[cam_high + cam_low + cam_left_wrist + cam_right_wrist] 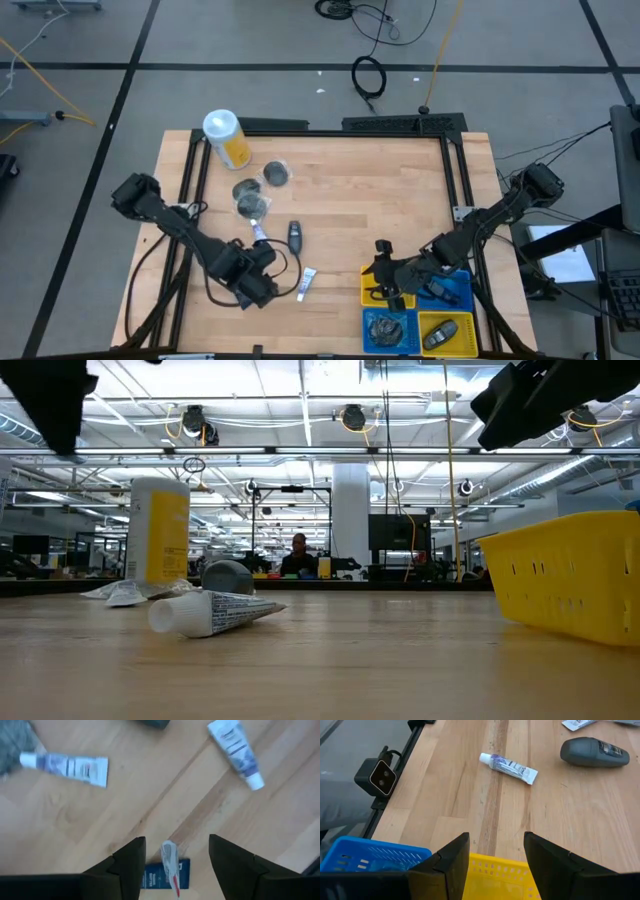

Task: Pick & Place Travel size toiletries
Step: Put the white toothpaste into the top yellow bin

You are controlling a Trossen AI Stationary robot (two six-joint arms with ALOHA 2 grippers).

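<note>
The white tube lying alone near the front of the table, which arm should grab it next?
Probably left. The left gripper hovers open beside the white tube. The right gripper is open above the yellow bin, farther away.

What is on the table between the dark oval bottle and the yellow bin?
Just one thing: a small white tube lies on the wood between the dark oval bottle and the yellow bin. The high view shows it best.
</note>
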